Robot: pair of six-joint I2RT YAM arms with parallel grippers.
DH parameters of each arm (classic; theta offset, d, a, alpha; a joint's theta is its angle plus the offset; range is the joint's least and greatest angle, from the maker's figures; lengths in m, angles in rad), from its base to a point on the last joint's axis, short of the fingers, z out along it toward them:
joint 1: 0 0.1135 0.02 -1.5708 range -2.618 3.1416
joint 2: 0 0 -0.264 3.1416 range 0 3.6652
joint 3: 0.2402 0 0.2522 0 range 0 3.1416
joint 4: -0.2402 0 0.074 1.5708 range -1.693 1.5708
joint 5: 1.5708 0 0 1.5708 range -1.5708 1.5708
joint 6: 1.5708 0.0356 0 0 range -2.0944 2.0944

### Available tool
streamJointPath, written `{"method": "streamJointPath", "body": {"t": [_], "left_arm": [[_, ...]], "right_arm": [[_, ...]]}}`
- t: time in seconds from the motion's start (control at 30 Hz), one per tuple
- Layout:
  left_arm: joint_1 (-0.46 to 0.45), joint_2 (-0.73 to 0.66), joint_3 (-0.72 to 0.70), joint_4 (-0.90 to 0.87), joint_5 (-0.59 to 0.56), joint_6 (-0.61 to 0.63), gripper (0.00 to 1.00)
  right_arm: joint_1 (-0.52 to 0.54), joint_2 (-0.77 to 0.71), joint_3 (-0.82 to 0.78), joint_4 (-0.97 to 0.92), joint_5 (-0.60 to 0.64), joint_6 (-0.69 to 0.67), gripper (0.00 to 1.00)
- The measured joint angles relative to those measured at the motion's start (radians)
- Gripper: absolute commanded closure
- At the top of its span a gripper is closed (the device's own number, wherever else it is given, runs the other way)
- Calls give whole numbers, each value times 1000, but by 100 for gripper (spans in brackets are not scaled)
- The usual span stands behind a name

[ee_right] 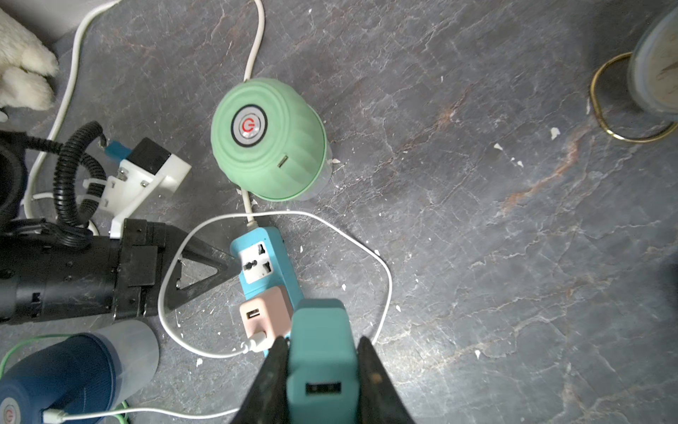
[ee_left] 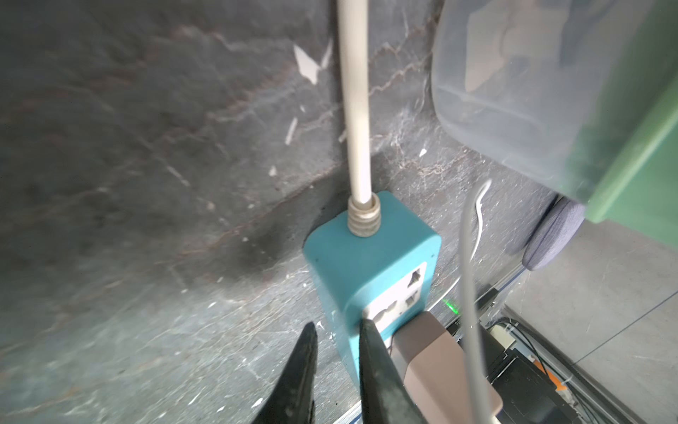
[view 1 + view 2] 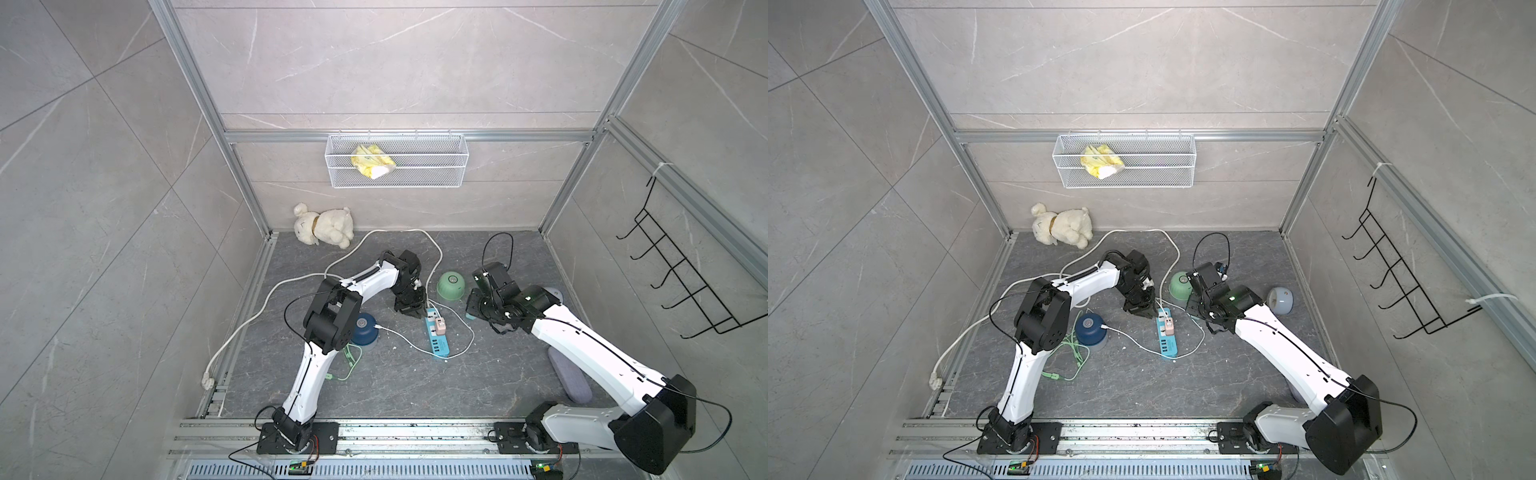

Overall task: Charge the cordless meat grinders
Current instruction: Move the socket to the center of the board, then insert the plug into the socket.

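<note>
- Teal charger block [image 1: 317, 370] sits clamped in the right gripper [image 1: 322, 341], to the right of the blue power strip [image 1: 284, 271] and beside a pink adapter [image 1: 262, 312].
- Left gripper [image 2: 337, 325]: jaws narrowly apart, nothing between them, one finger against the strip's side.
- Mint green grinder [image 1: 271, 147] stands at the strip's cord end.
- Navy grinder [image 3: 365, 328] stands beside the left arm with a white cable [image 3: 399, 337] plugged in.
- Bare floor [image 3: 415, 386] lies toward the front rail [image 3: 415, 428].
- Only a red power symbol [image 1: 248, 126] can be read, on the mint button.

The left arm [image 3: 309, 370] and right arm [image 3: 582, 345] — white shells, black joints; thin black cables, seemingly clipped alongside.
</note>
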Motion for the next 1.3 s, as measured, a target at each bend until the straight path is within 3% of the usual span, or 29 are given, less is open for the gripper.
{"method": "streamJointPath", "body": {"t": [0.27, 0.7, 1.0, 1.3], "left_arm": [[2, -128, -146, 80, -143, -14, 74], [119, -583, -483, 303, -503, -82, 71], [297, -878, -707, 402, -655, -80, 70], [322, -1022, -840, 454, -710, -103, 68]], "right_arm": [[-22, 130, 99, 5, -61, -161, 100], [-23, 247, 114, 237, -117, -442, 100], [-10, 317, 103, 298, -159, -467, 100], [-1, 375, 127, 217, -219, -483, 100]]}}
